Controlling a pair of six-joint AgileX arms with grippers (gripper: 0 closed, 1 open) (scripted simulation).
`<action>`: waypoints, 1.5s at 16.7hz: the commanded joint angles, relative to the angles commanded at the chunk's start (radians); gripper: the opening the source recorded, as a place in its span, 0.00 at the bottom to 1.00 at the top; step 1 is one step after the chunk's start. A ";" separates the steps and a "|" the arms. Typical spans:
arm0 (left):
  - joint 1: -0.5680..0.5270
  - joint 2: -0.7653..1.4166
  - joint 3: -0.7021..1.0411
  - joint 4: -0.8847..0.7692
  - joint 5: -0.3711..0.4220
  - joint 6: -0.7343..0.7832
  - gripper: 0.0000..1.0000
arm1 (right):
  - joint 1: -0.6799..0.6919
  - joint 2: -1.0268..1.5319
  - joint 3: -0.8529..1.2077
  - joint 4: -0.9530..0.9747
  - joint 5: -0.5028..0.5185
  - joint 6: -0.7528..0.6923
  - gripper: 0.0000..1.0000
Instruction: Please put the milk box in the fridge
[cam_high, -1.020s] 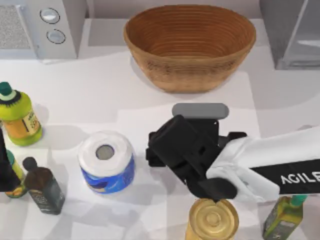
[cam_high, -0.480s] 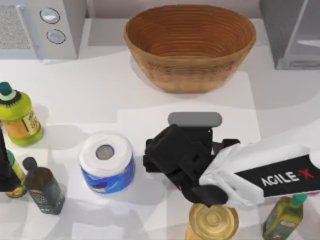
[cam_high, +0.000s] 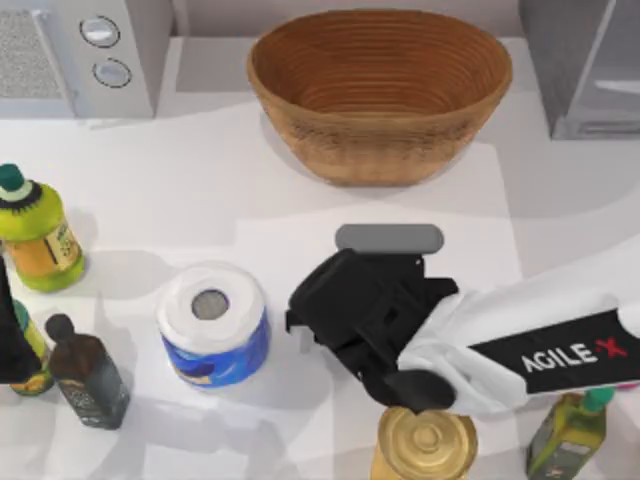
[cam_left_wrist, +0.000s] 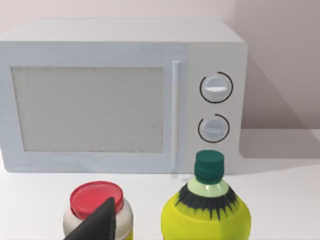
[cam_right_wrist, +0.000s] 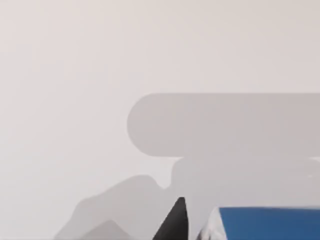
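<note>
Hovering right gripper (cam_high: 345, 315) beside paper roll (cam_high: 213, 322), grip unclear, milk box (cam_right_wrist: 267, 223) apparently underneath.

The top view looks down at a slant on the table (cam_high: 200, 180) from above. The left wrist view faces level and close onto the microwave (cam_left_wrist: 120, 95), which the top view shares at its far-left corner. The right wrist view sits very near the table, looking down.
</note>
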 joint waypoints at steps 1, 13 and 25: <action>0.000 0.000 0.000 0.000 0.000 0.000 1.00 | 0.000 0.000 0.000 0.000 0.000 0.000 0.32; 0.000 0.000 0.000 0.000 0.000 0.000 1.00 | 0.000 0.000 0.000 0.000 0.000 0.000 0.00; 0.000 0.000 0.000 0.000 0.000 0.000 1.00 | 0.003 -0.177 0.166 -0.391 -0.002 -0.001 0.00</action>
